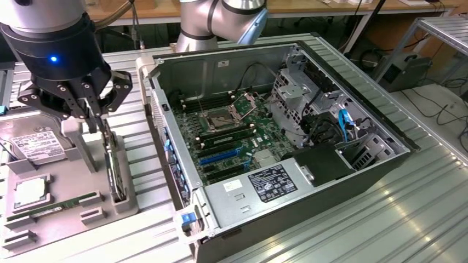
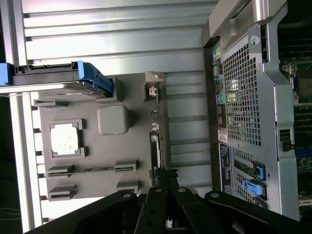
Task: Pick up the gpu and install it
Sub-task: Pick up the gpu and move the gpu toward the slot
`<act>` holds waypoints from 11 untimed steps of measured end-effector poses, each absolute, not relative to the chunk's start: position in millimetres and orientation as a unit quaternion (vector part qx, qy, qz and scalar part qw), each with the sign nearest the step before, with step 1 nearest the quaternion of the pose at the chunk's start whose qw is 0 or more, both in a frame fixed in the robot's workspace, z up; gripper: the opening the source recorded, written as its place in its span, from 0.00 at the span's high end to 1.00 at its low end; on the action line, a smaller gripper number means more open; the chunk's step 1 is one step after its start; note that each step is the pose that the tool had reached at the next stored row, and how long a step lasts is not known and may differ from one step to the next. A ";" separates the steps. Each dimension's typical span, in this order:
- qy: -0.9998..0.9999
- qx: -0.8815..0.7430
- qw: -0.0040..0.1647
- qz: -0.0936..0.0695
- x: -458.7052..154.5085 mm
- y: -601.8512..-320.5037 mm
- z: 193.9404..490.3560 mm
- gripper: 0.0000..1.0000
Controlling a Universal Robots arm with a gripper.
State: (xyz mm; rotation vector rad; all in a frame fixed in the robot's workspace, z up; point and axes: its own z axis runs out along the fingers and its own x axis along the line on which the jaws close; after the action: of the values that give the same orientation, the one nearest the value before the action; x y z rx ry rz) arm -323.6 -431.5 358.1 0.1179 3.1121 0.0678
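**Desk:** What did you have on screen, biggest thing first?

**Me:** The slatted metal table (image 1: 409, 219) carried everything. On it stood the open computer case (image 1: 212, 68), side panel off, with its motherboard (image 1: 241, 137) lying flat inside and a labelled power supply (image 1: 267, 183) in the corner nearest the exterior camera. From the wrist I saw the case's perforated rear wall (image 2: 243, 87).

**Desk:** And beside it?

**Me:** A grey parts tray (image 1: 69, 181) sat on the table just beside the case, on the exterior view's left. I saw its bare floor from the wrist too (image 2: 97, 156). It held four things, each in its own recess.

**Desk:** Go on.

**Me:** The hard drive (image 1: 29, 145) with the white label lay at the tray's far corner, well apart from the case. From the wrist it showed a blue carrier (image 2: 48, 80). The gpu (image 1: 115, 175) stood on edge in the long slot along the tray's edge nearest the case, a thin dark strip in the wrist picture (image 2: 155, 141). A square processor chip (image 1: 29, 192) sat in a framed pocket mid-tray (image 2: 64, 139). The narrow RAM stick (image 1: 55, 207) lay in clips near the tray's near edge (image 2: 90, 169).

**Desk:** The gripper?

**Me:** The gripper (image 1: 96, 123) hung right at the card's far end, down at its upper edge (image 2: 165, 187). I couldn't tell whether it was clamped on the card or loose. The card sat in its slot, not lifted.
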 end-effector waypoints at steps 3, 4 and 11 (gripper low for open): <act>0.999 0.038 0.013 0.022 -323.6 -431.5 358.1 0.70; 0.999 0.038 0.013 0.022 -323.6 -431.5 358.0 0.70; 0.999 0.038 0.013 0.022 -325.3 -433.3 346.5 0.58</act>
State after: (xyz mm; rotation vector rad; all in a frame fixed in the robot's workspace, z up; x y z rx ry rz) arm -325.3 -433.3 346.5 0.1178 3.1118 0.0677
